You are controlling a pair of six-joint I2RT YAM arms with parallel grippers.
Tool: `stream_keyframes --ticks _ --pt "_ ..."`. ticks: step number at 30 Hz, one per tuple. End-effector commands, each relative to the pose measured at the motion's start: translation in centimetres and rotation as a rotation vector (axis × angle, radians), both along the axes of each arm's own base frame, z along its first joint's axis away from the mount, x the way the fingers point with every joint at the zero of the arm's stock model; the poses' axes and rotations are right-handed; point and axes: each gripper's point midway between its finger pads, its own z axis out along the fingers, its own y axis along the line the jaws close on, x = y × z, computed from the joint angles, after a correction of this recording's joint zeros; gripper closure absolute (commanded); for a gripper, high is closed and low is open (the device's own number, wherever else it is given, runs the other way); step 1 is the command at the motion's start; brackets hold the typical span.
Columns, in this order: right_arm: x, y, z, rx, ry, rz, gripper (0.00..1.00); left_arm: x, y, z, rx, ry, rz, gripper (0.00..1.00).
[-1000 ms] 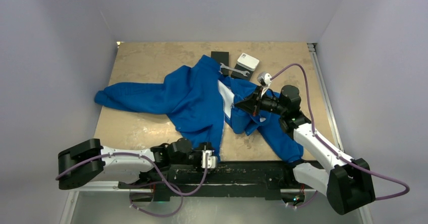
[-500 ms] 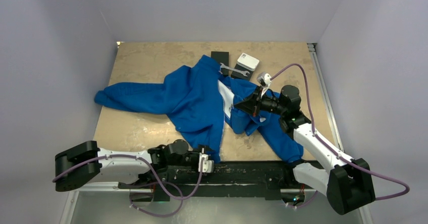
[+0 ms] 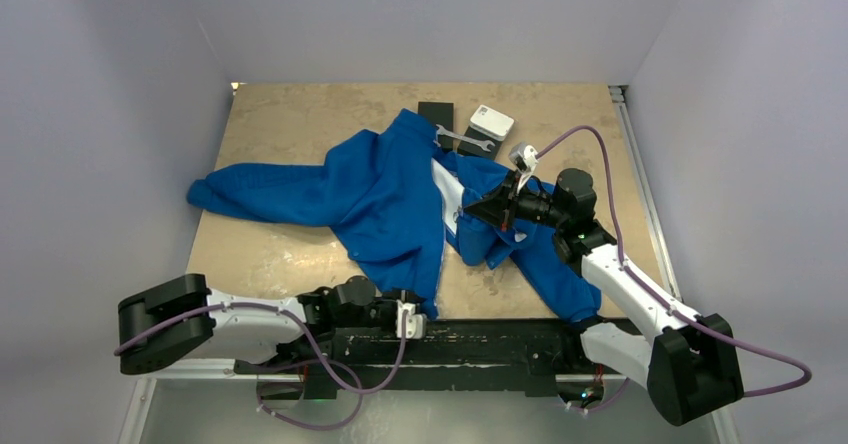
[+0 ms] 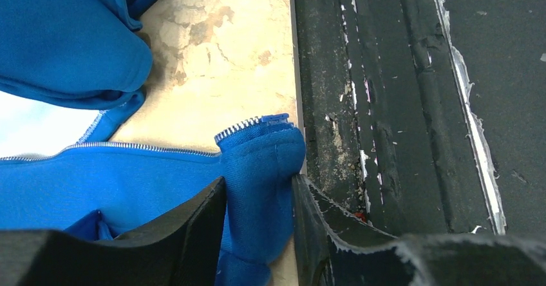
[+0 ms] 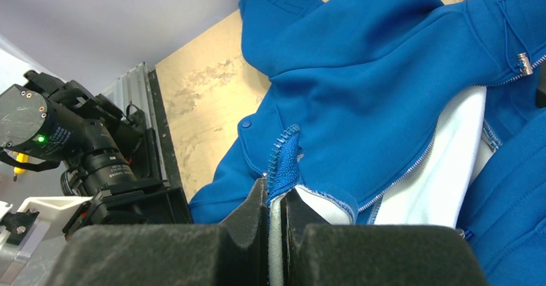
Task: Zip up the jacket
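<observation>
Found the jacket (image 3: 390, 204) spread open on the table (image 3: 290, 114) beyond the black rail (image 3: 480, 339), one sleeve thrown far out to the left of it, the white lining showing along the open front. Front not yet joined. Nothing zipped so far.

Noted one change over the last second: left gripper (image 4: 257, 189) drawn in from a wide stance to a narrow one, around the hem corner lying against the rail's far edge. Found blue cloth filling the gap, both fingers (image 4: 206, 209) against it, and the zipper teeth (image 4: 248, 126) ending just above the pinch. Judged a grasp only now being taken; firmness not to be told from the wrist view. Also noted a slight backward and forward shuffle of the left forearm alongside the rail.

No change at the right gripper (image 5: 275, 196): clamped tight as before on the other front edge, held up well beyond the rail, a strip of teeth and pale lining standing between the pads. Jacket body unmoved.

Judged the meaning for the task: both zipper halves now in hand or nearly so, bottom ends well apart. Next need: bringing the two ends together for engagement. Risk: soft hem slipping from a half-set pinch.

Also logged, far from the rail at the collar: a wrench (image 3: 465, 142) and a white box (image 3: 491, 122).
</observation>
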Motion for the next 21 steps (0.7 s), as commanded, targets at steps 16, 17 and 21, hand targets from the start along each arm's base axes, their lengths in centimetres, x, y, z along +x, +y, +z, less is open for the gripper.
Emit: stream_keyframes --ticks 16,17,21 --pt "-0.18 0.46 2.6 0.034 -0.064 0.033 1.0 0.35 -1.21 0.5 -0.041 -0.076 -0.048 0.6" --pt "-0.17 0.46 2.59 0.034 -0.062 0.033 1.0 0.32 -1.29 0.55 -0.043 -0.077 -0.052 0.63" --pt "-0.53 0.62 2.73 0.038 -0.067 0.058 1.0 0.62 -1.42 0.79 -0.027 -0.079 -0.047 0.85"
